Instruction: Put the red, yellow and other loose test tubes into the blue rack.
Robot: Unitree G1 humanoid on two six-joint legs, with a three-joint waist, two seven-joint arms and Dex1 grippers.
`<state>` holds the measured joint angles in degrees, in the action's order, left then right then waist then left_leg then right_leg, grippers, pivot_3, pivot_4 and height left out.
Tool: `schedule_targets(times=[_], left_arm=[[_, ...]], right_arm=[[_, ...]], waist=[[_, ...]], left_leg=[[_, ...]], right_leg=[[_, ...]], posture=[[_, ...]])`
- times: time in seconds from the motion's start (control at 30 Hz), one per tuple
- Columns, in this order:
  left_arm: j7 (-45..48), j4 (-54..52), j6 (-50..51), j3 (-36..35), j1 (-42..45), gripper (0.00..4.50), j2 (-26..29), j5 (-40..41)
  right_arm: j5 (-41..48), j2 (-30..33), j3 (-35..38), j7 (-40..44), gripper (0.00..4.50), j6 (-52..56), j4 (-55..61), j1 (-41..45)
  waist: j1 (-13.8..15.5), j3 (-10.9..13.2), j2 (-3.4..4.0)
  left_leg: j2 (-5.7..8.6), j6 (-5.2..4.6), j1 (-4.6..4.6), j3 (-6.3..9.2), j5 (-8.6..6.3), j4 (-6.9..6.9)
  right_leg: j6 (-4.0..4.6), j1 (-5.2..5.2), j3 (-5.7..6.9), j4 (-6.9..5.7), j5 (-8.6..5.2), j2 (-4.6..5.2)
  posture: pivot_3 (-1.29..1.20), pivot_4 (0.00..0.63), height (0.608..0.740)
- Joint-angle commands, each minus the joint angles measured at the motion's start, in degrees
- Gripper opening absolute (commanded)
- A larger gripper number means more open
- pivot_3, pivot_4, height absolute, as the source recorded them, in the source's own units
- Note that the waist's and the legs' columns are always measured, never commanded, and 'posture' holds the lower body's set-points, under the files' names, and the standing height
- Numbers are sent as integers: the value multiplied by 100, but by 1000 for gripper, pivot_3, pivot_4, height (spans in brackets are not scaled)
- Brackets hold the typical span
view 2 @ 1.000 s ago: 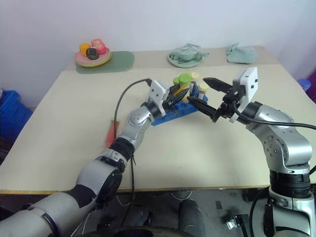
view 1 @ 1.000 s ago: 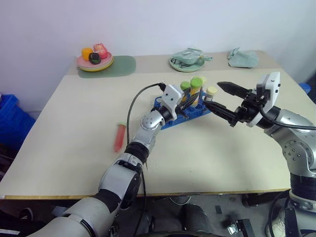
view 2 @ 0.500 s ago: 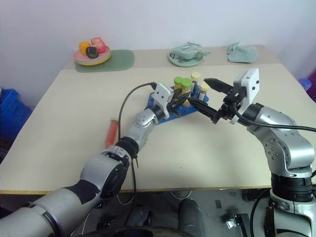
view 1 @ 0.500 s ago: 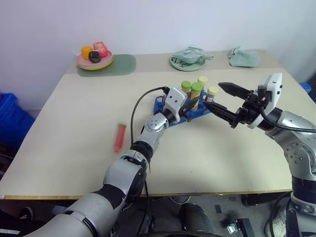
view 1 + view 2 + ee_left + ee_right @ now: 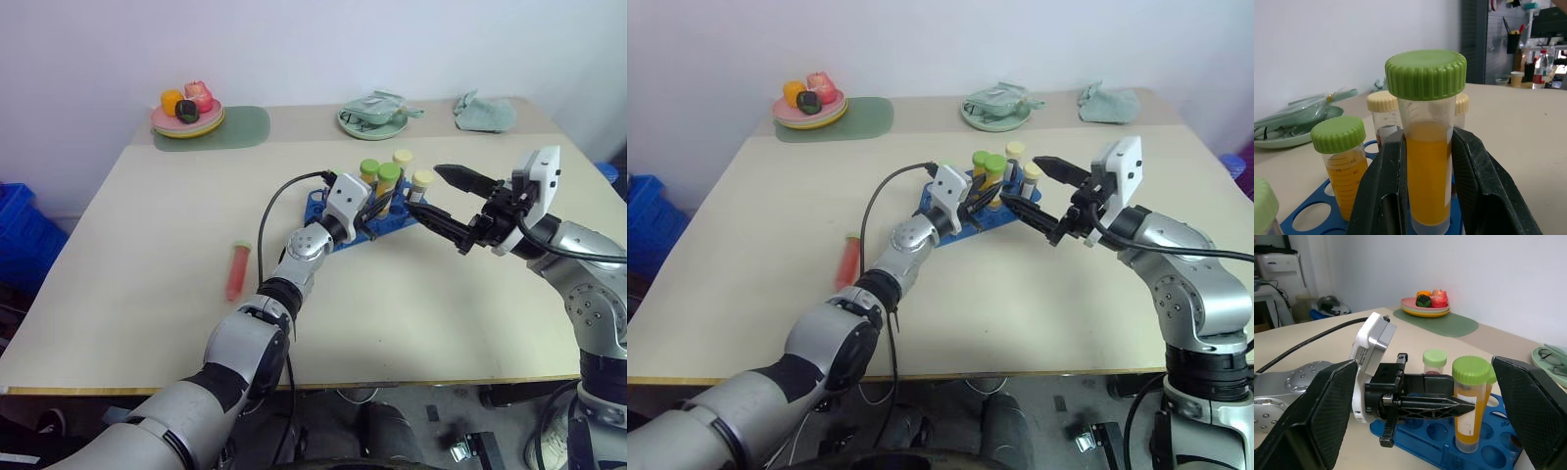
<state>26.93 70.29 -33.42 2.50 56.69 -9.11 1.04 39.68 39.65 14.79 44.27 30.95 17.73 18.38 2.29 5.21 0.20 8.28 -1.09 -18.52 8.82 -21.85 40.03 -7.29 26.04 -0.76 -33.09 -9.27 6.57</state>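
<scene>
A red tube [image 5: 236, 271] lies flat on the table [image 5: 137, 255], far to the left and well apart from everything else. In the middle of the table sits the blue rack [image 5: 323, 208] with round holes. The left gripper [image 5: 1425, 196] pinches a yellow tube [image 5: 1426, 166] with a green cap. The tube stands upright, its bottom down in a hole of the rack. Another yellow tube with a green cap [image 5: 1342, 164] stands in the rack just beside it. Two tubes with cream caps [image 5: 1385, 115] stand behind. On the right, the right gripper [image 5: 449, 201] hangs in the air near the rack. Its two black fingers [image 5: 460, 177] are spread wide and hold nothing.
</scene>
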Motion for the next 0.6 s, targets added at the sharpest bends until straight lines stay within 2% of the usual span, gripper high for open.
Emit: schedule_targets(times=[0.03,0.43,0.6], left_arm=[[33,-133,-113,-53,-27,719,-27,-18],[-157,-193,15,-96,-65,719,16,-38],[-253,-125,152,-158,78,3076,47,-3]], right_arm=[[87,67,180,-5,4500,-40,203,36],[46,31,128,-14,4500,-72,174,60],[15,24,96,-22,4500,-85,147,94]], waist=[[1,2,0],[0,14,-5],[0,32,-3]], left_leg=[[0,0,0,0,0,0],[0,0,1,0,0,0],[0,0,1,0,0,0]], right_leg=[[0,0,0,0,0,0],[0,0,0,0,0,0],[0,0,0,0,0,0]], posture=[[0,150,740],[0,150,740],[0,150,740]])
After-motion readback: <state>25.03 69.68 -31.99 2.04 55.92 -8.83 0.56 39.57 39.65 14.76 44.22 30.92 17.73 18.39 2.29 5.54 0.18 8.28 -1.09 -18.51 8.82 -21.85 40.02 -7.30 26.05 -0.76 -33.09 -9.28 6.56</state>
